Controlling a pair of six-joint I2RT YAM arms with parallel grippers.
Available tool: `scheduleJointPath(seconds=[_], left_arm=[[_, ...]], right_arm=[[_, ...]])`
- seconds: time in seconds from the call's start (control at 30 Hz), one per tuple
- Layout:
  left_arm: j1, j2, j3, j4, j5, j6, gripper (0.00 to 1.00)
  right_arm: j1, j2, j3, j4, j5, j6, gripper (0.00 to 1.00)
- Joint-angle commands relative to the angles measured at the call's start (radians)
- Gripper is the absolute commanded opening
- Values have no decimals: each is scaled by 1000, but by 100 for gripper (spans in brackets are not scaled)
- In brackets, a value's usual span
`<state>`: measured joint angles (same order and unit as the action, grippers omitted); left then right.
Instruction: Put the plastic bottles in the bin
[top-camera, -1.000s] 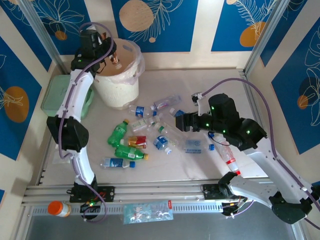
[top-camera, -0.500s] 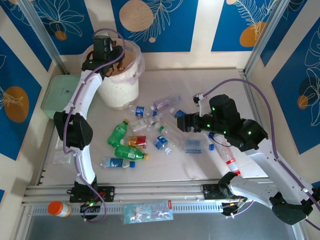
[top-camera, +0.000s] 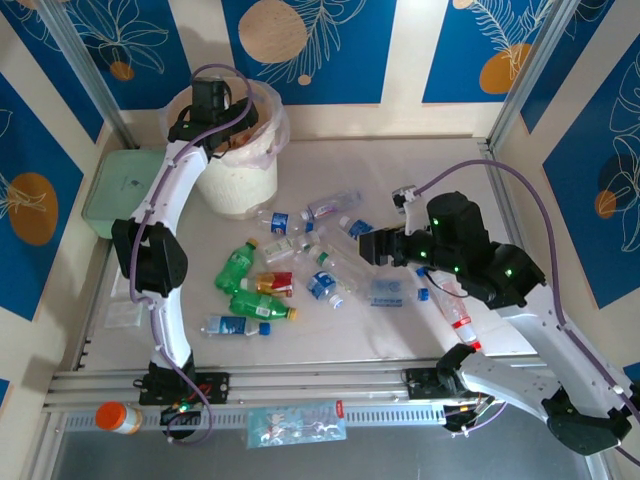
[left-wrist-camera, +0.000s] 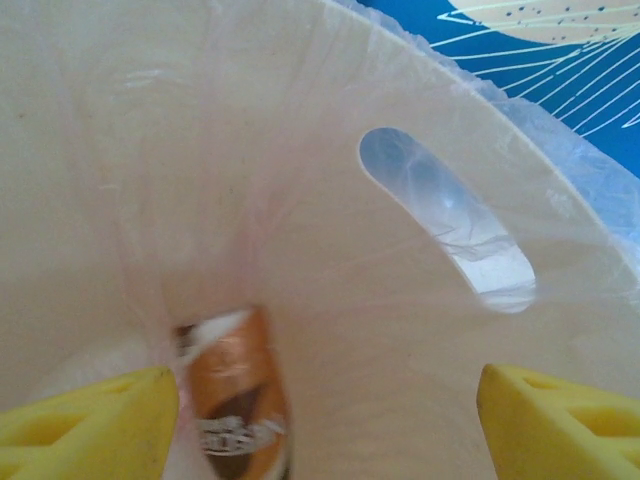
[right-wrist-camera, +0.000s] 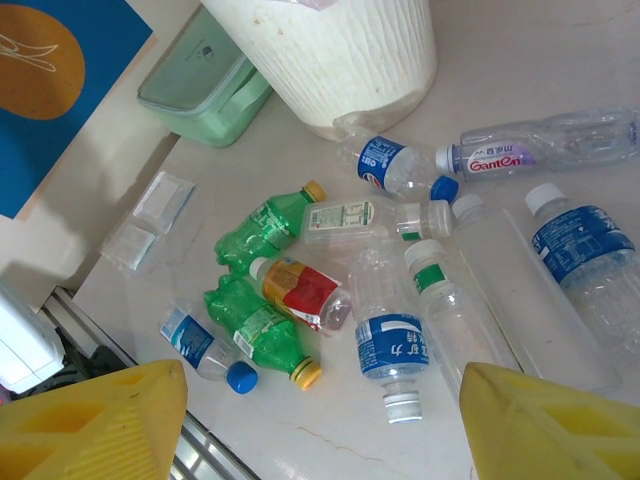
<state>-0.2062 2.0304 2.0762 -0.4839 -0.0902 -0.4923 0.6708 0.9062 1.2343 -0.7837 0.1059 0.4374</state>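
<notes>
My left gripper (left-wrist-camera: 322, 405) has swung in over the bin (top-camera: 238, 180) and its jaws have just sprung apart. The brown-labelled bottle (left-wrist-camera: 238, 395) is let go and sits down inside the liner (left-wrist-camera: 560, 180) — one more in, I'd say. My right gripper (right-wrist-camera: 322, 410) hangs spread and empty above the remaining bottles (right-wrist-camera: 262, 232), scattered on the table (top-camera: 400, 330) — that's next.

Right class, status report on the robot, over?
Left tool open over bin, brown bottle inside. Right tool open above loose bottles. Nothing in the way.
</notes>
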Motion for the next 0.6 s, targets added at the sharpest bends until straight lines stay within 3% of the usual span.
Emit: scheduleJointPath(seconds=[0.0,0.3,0.57], left_arm=[[-1,-71,-6,-20,7,3,78],[-80,-316,-92,-44,-40,90,75],[-134,-676,-505,-21,-30,-44,71]], right_arm=[[-2,-22,11,-28,21,-19,73],[-2,-31,11,-62,24,-9,73],[6,-35,-36,-108,-12,19,72]])
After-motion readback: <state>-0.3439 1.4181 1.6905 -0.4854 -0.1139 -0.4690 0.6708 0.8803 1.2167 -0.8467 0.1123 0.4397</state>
